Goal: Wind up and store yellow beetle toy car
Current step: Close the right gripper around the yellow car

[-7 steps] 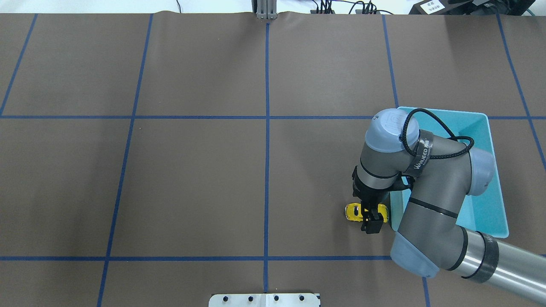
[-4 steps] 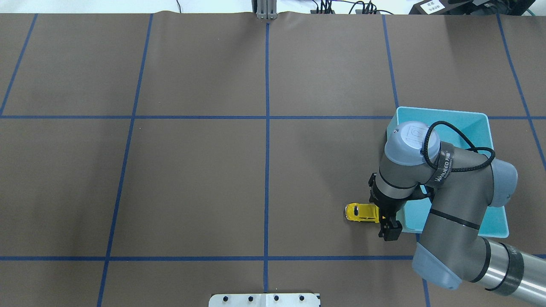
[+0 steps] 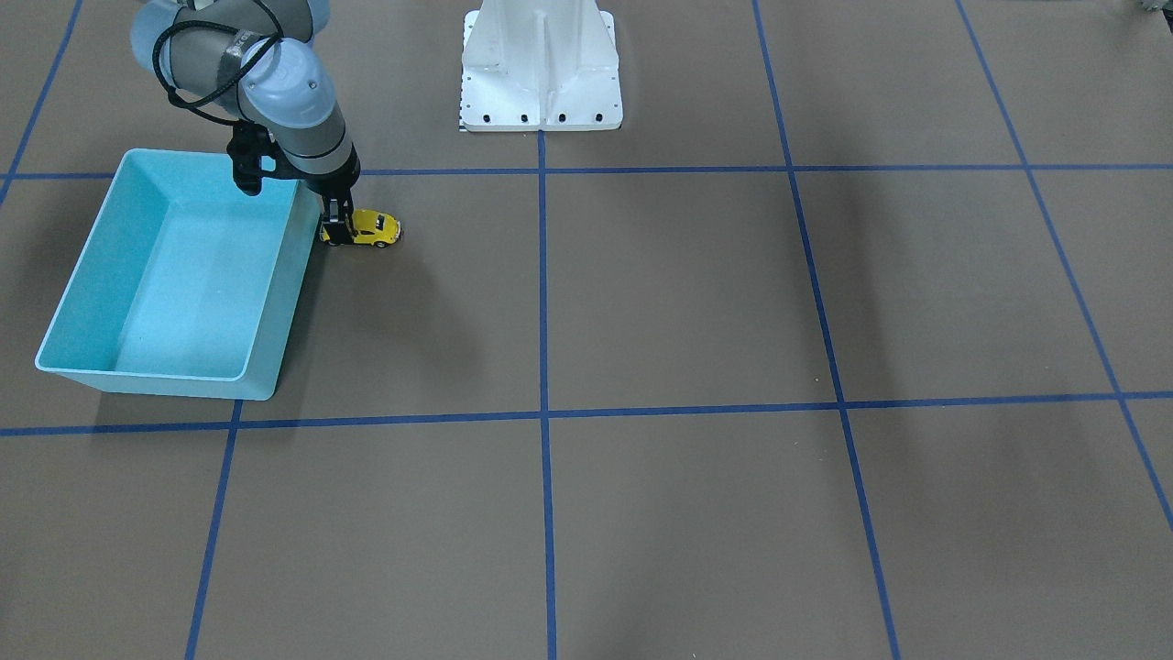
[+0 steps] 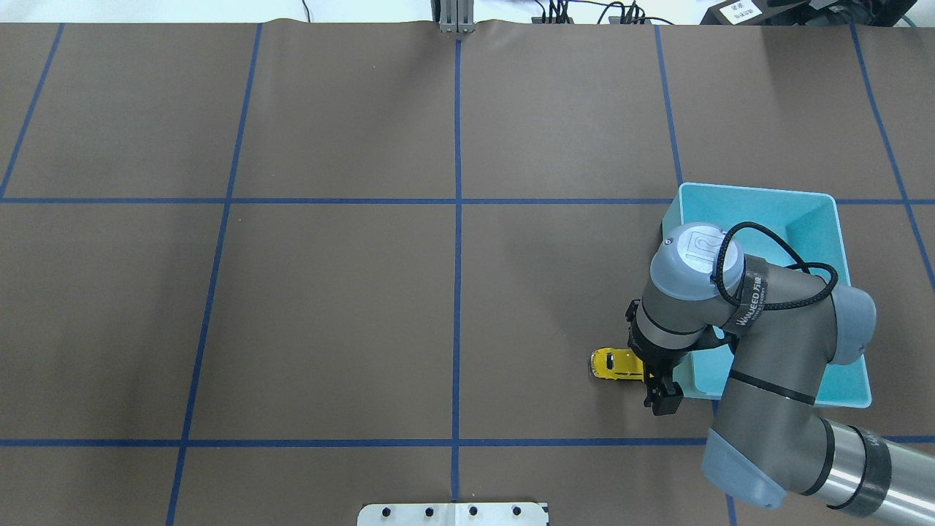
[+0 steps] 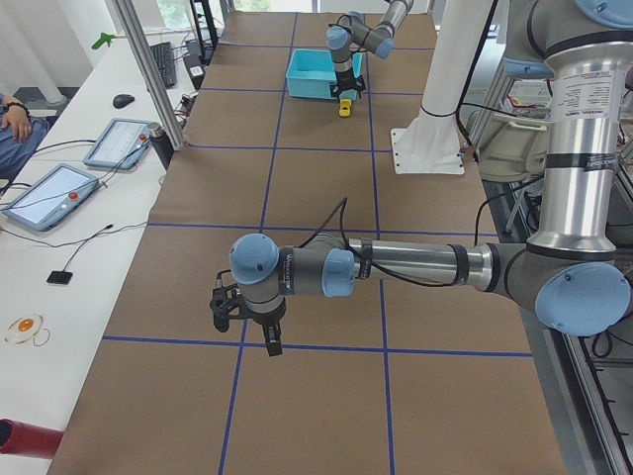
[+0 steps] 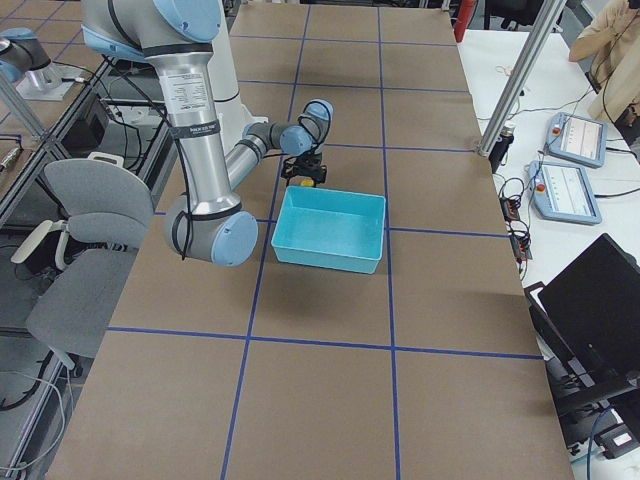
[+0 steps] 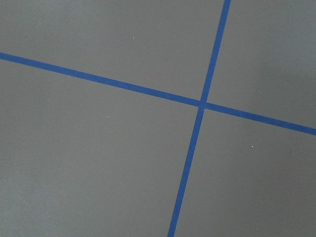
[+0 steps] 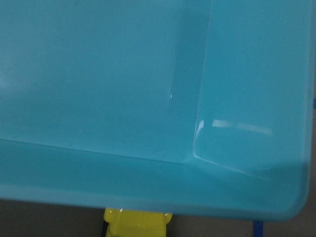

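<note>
- The yellow beetle toy car (image 4: 615, 364) sits wheels-down on the table (image 4: 329, 307), just beside the light blue bin (image 4: 774, 212) and outside it
- Your right end effector (image 4: 659, 385) is low at the car's bin-side end, and I can't tell whether the fingers clamp the body or stand slack
- The left end effector (image 5: 272, 341) hangs over the table well apart, opening can't be told
- Looks like the wind-up step: pinch squarely across the car's sides, press the wheels down, and drag straight along its axis
- The bin wall leaves little room that way, so watch for skidding wheels and clear the rim on the lift
</note>
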### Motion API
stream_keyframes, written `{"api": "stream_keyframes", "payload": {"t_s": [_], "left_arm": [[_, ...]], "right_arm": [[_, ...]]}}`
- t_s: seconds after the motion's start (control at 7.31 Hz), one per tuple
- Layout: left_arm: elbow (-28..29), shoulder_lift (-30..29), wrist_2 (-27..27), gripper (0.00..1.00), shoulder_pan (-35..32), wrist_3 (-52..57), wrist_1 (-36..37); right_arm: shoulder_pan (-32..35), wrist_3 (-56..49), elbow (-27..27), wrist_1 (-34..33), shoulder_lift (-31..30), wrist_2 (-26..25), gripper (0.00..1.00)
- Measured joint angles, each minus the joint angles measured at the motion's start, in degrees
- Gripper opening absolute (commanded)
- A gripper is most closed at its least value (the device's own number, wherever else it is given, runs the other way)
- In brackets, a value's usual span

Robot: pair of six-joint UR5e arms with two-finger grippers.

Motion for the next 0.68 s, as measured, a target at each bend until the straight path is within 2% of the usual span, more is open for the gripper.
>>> {"api": "stream_keyframes", "payload": {"t_s": [0.41, 0.55, 0.68], "left_arm": [[-0.04, 0.05, 0.0, 1.0, 0.0, -0.06, -0.01], [-0.07, 0.05, 0.0, 1.0, 0.0, -0.07, 0.01], [-0.1, 0.04, 0.0, 1.0, 0.0, -0.07, 0.03]], "right_arm": [[-1.07, 1.31, -0.63, 1.76, -0.13, -2.55, 1.0], [-1.46, 1.54, -1.25, 2.47, -0.02, -2.9, 0.85], [-1.95, 1.6, -1.94, 2.95, 0.28, -3.29, 0.54]]}}
